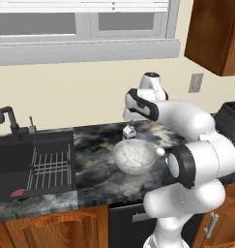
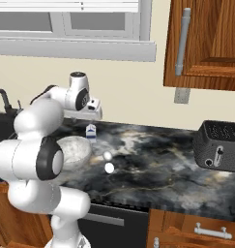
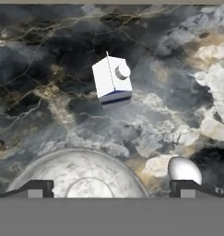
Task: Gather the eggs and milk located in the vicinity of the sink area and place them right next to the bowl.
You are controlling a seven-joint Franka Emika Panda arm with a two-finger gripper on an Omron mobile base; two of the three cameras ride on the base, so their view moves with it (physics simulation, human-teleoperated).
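Observation:
The milk is a small white carton with a blue band, standing on the dark marble counter just behind the bowl. It also appears in the right base view as the milk. The bowl is wide, clear and cloudy. Two white eggs lie on the counter to the right of the bowl; one egg shows by my right fingertip. My gripper hangs open above the milk and the bowl's far rim, with nothing between its fingers.
The sink area lies to the left, with a white wire rack, a black faucet and a small red item in the basin. A black toaster stands at the far right. Wooden cabinets hang above.

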